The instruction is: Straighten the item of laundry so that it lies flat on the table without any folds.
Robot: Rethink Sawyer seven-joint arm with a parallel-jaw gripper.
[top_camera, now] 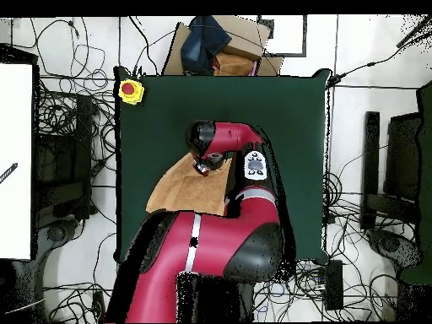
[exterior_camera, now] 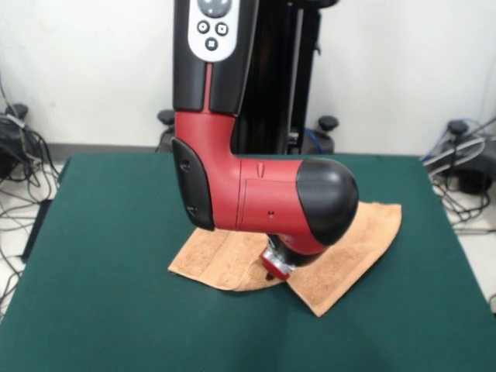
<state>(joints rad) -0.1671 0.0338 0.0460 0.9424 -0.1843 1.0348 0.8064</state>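
Your gripper [exterior_camera: 275, 266], jaw state impossible to tell, sits low over the towel [exterior_camera: 349, 248], which spreads on the table [exterior_camera: 116, 232] beneath it, one fold apparently unflattened: task unfinished.

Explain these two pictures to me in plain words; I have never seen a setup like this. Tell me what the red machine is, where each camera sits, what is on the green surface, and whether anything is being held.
The red and black machine is a robot arm with a gripper at its end. One picture is taken from across the table, facing the robot; the other looks straight down from above. On the green table lies a peach-orange towel, rumpled, one part folded over. The gripper is down at the towel's near edge, but the arm hides whether it is open or holding the cloth. In the overhead view a yellow box with a red button sits at a table corner, and cables cover the floor around it.
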